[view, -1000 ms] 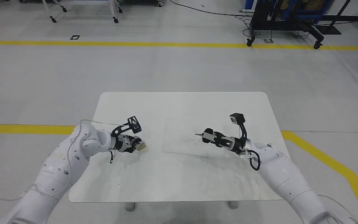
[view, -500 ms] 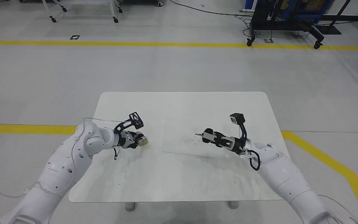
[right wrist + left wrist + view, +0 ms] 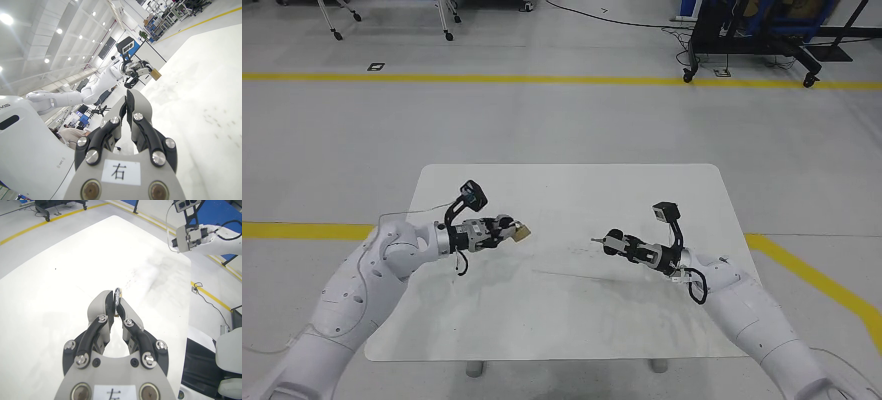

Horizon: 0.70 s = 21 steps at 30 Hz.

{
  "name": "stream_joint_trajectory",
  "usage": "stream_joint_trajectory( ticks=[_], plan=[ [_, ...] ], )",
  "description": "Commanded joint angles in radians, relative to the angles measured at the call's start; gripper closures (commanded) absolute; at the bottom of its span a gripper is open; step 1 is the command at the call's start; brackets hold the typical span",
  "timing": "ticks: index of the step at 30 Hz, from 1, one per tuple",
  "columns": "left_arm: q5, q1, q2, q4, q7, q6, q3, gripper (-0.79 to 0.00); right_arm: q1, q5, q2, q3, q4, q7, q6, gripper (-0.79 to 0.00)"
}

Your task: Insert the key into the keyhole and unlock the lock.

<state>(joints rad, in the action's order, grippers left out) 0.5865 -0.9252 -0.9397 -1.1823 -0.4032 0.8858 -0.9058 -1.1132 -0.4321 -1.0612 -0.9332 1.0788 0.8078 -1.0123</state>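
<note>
My left gripper (image 3: 508, 234) is over the table's left half, shut on the silver shackle of a brass padlock (image 3: 523, 232). The padlock body sticks out toward the other arm. In the left wrist view the shackle (image 3: 116, 297) is pinched between the pads and the brass body is mostly hidden behind them. Right of the table's centre, my right gripper (image 3: 606, 242) is shut on a thin metal key (image 3: 596, 241) whose tip points at the padlock. A gap of bare table separates key and padlock. The right wrist view shows its fingers (image 3: 130, 102) pressed together and the padlock (image 3: 156, 74) farther off.
The white table (image 3: 572, 190) has faint scuff marks near its middle. On the floor behind it are a yellow line (image 3: 542, 79) and a dark wheeled frame (image 3: 752, 40) at the far right.
My left arm has lifted and swung toward the table's centre with the padlock, turning it so the body faces the right gripper. The right arm has not moved.
</note>
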Motion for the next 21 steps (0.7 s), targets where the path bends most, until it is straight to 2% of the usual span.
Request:
stream_joint_trajectory(
  ticks=[1, 4, 9, 12, 17, 21],
  plan=[
    [0.001, 0.0, 0.0, 0.0, 0.0, -0.001, 0.0, 0.0, 0.0, 0.0, 0.0, 0.0, 0.0, 0.0, 0.0, 0.0],
    [-0.074, -0.016, -0.006, -0.007, 0.032, 0.0, 0.003, 0.0, -0.003, 0.014, -0.001, -0.002, 0.008, -0.018, 0.019, 0.0],
    [-0.383, 0.018, -0.035, 0.053, -0.012, 0.063, 0.049, 0.0, -0.026, 0.082, -0.014, -0.001, 0.073, -0.148, 0.051, 0.0],
    [-0.588, 0.06, -0.059, 0.113, -0.097, 0.066, 0.103, 0.0, -0.038, 0.05, -0.026, 0.008, 0.09, -0.208, 0.031, 0.0],
    [-0.96, 0.143, -0.112, 0.214, -0.363, 0.033, 0.215, 0.0, -0.03, -0.028, -0.052, 0.037, 0.092, -0.271, 0.0, 0.0],
    [-1.194, 0.198, -0.154, 0.293, -0.547, -0.016, 0.269, 0.0, -0.004, -0.004, -0.085, 0.075, 0.068, -0.359, 0.0, 0.0]
  ],
)
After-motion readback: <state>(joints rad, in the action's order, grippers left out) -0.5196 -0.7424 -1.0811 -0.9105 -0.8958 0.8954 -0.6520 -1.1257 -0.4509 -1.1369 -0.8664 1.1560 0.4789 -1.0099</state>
